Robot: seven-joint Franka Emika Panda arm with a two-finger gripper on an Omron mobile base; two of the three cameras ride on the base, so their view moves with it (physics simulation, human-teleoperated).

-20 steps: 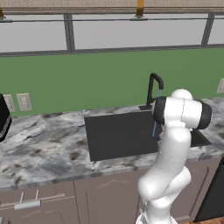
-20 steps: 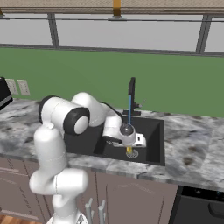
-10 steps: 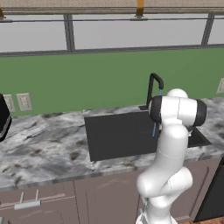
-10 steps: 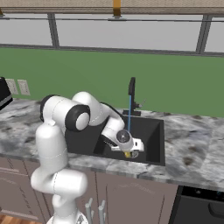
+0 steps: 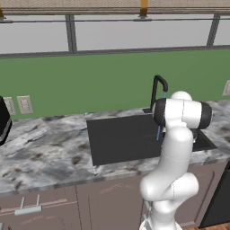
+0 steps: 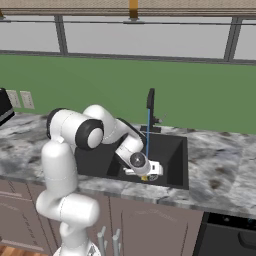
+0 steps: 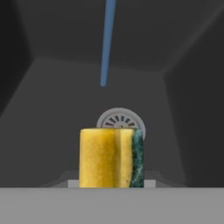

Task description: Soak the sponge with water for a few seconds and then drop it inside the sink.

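While the pincer (image 6: pixel 145 175) grips the sponge (image 7: pixel 111 157) low inside the sink (image 6: pixel 177 165), the water (image 7: pixel 106 43) falls just ahead of it, apparently not touching the sponge; the drain (image 7: pixel 121 120) lies directly beyond; soaking seems unfinished or over; the drop remains.

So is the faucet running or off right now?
Running: a thin blue stream of water falls from the black faucet into the sink.
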